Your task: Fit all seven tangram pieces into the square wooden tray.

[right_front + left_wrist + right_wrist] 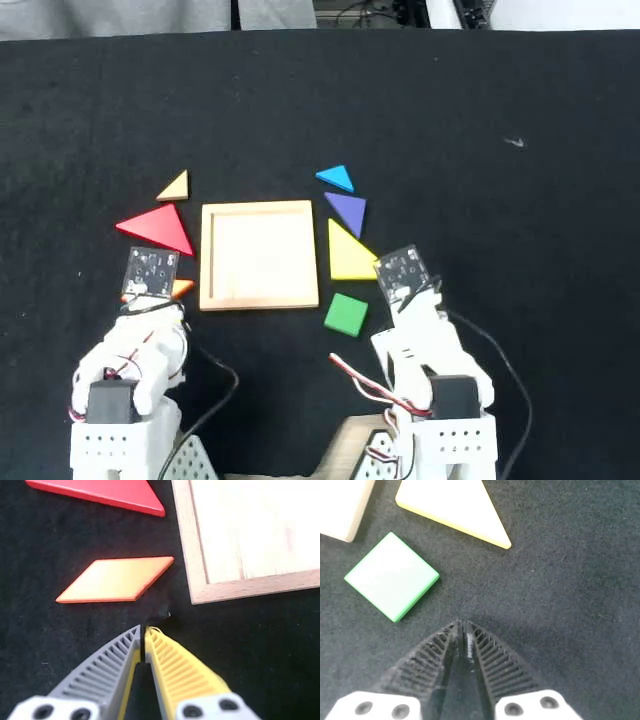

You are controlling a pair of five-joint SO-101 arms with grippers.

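Tray (258, 255) lies bare on the black cloth (520, 230), with all seven pieces spread around it.

Left of the tray:
- The tan triangle (175, 187) lies off its far left corner.
- The red triangle (158, 227) lies near its left rim.
- The parallelogram (117, 579) lies off its near left corner, close to the rim but not touching it.

Right of the tray:
- The blue triangle (335, 179) lies off its far right corner.
- The purple triangle (348, 211) is just nearer than the blue one.
- The yellow triangle (348, 254) is just beside the right rim.
- The square (346, 314) lies off its near right corner.

The left gripper (144, 630) has its jaws pressed together on nothing. Its tips point at the strip of cloth between the parallelogram and the tray's near left corner, short of both. The parallelogram lies flat just ahead of the tips, apart from them.

The right gripper (462, 626) is also closed and empty, on the nearer side of the tray's near right corner. The square lies flat just ahead of its tips, toward the tray, and clear of them. The yellow triangle lies farther ahead.
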